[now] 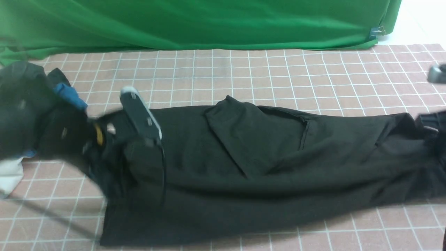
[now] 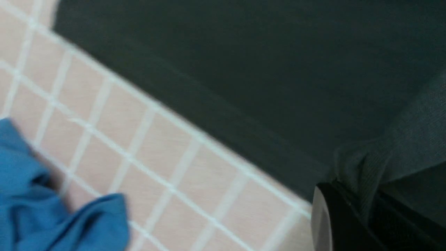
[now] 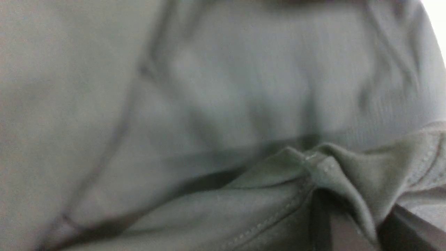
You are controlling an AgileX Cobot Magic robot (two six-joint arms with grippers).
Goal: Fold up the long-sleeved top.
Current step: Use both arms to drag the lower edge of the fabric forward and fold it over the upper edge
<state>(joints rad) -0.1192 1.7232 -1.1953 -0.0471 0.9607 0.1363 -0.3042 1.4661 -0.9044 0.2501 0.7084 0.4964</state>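
The long-sleeved top (image 1: 278, 181), black and thin, lies stretched sideways across the checked table cover, with one sleeve folded in over its middle. At its left end my left gripper (image 1: 139, 153) is shut on a pinch of the cloth; the left wrist view shows ribbed fabric squeezed between the dark fingers (image 2: 334, 216) of the left gripper (image 2: 369, 205). At the far right edge my right gripper (image 1: 430, 123) holds the other end. In the right wrist view a stitched hem (image 3: 324, 167) bunches into the right gripper (image 3: 374, 226), which is shut on it.
A blue garment (image 1: 71, 96) (image 2: 52, 216) and a white cloth (image 1: 8, 174) sit at the left. A green backdrop (image 1: 209, 24) hangs behind. A grey object (image 1: 437, 73) shows at the right edge.
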